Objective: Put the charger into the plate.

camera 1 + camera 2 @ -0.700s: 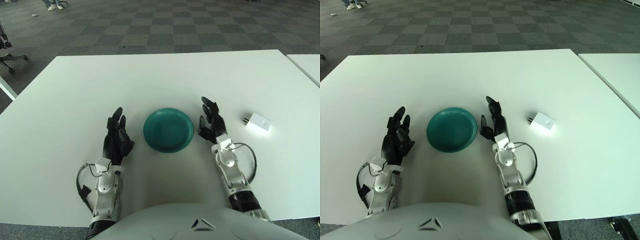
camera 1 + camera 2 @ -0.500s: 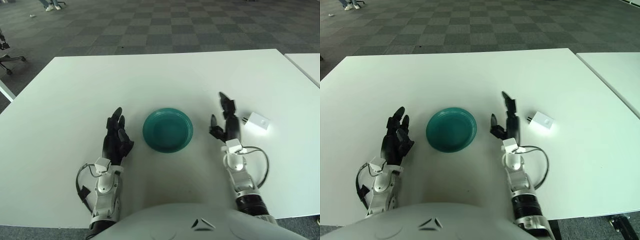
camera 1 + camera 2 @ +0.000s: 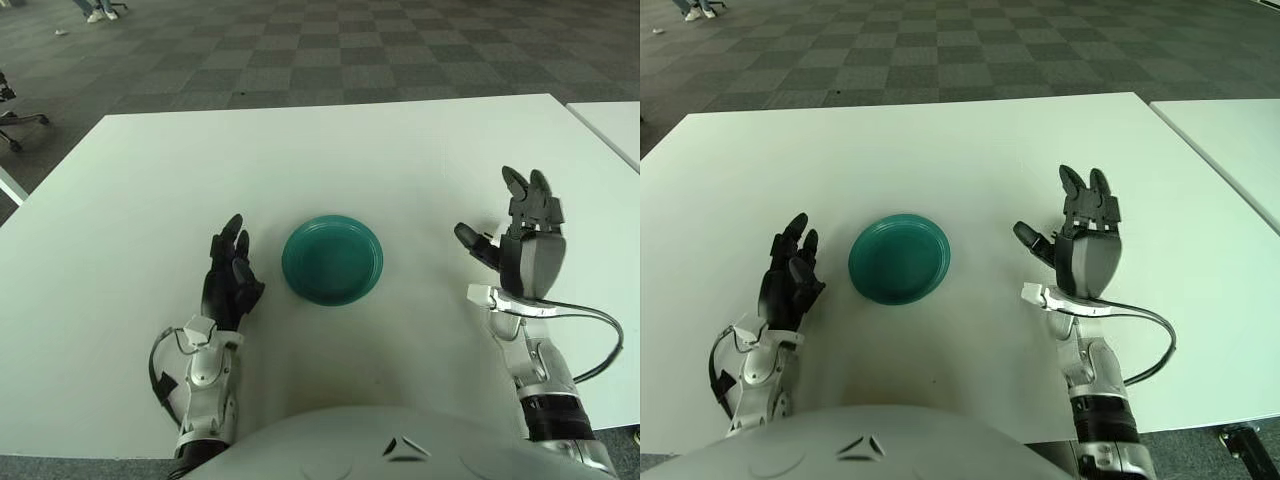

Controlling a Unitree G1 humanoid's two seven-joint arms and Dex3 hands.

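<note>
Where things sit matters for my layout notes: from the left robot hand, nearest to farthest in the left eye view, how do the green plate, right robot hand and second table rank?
1. Green plate, just right of the left robot hand.
2. Right robot hand, beyond the plate, on the right side.
3. Second table, at the far right edge.

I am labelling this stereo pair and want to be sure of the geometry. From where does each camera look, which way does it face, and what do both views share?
Left eye view: sits on the robot's head, faces forward and down at the white table; shows the left hand, the raised right hand and the torso at the bottom edge.
Right eye view: sits slightly to the right, faces the same way; the same body parts appear.
Shared: the round teal plate between the hands and the checkered floor beyond. No charger is visible now; the right hand may hide it.
</note>
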